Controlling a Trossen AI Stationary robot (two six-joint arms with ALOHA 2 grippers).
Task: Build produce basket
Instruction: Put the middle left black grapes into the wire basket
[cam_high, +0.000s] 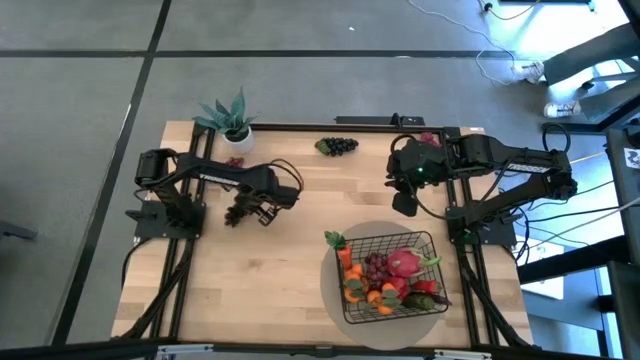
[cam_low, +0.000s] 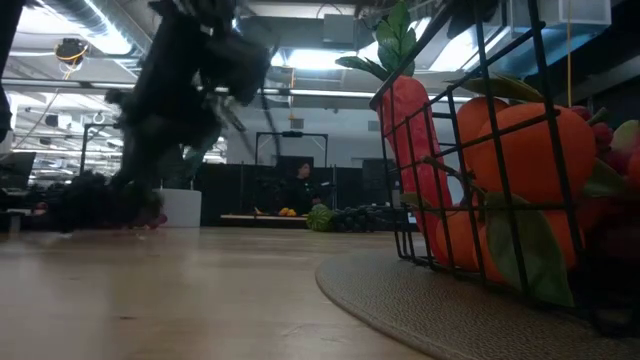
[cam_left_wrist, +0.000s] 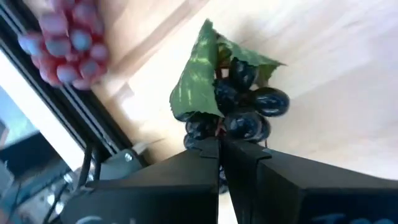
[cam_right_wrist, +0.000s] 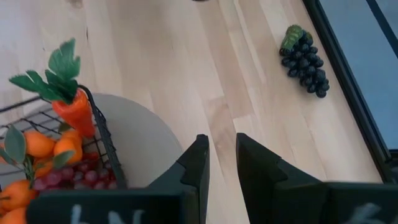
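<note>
The black wire basket (cam_high: 432, 240) stands on a round grey mat (cam_high: 330, 285) at the table's near right. It holds a carrot (cam_right_wrist: 73, 107), oranges (cam_right_wrist: 37, 144), red grapes, a pink dragon fruit (cam_high: 403, 263) and red peppers. My left gripper (cam_high: 240, 212) is at the table's left and is shut on a dark grape bunch (cam_left_wrist: 249, 106) with a green leaf. A red grape bunch (cam_high: 235, 160) lies on the table near the plant. Another dark bunch (cam_high: 338, 146) lies at the far edge. My right gripper (cam_high: 404, 205) hovers beyond the basket, narrowly open and empty. My left gripper pinches the dark grape bunch between its two fingers at the end of the bunch beside the leaf (cam_left_wrist: 202, 127). The rest of the bunch juts out past the fingertips. The bunch sits low over the table (cam_low: 90, 205); whether it is lifted clear I cannot tell.
A potted blue-green plant (cam_high: 230, 118) stands at the far left corner. A small pinkish item (cam_high: 428, 138) shows at the far edge behind the right arm. Bare wood lies between the left gripper and the mat. A person sits far back in the room (cam_low: 300, 185).
</note>
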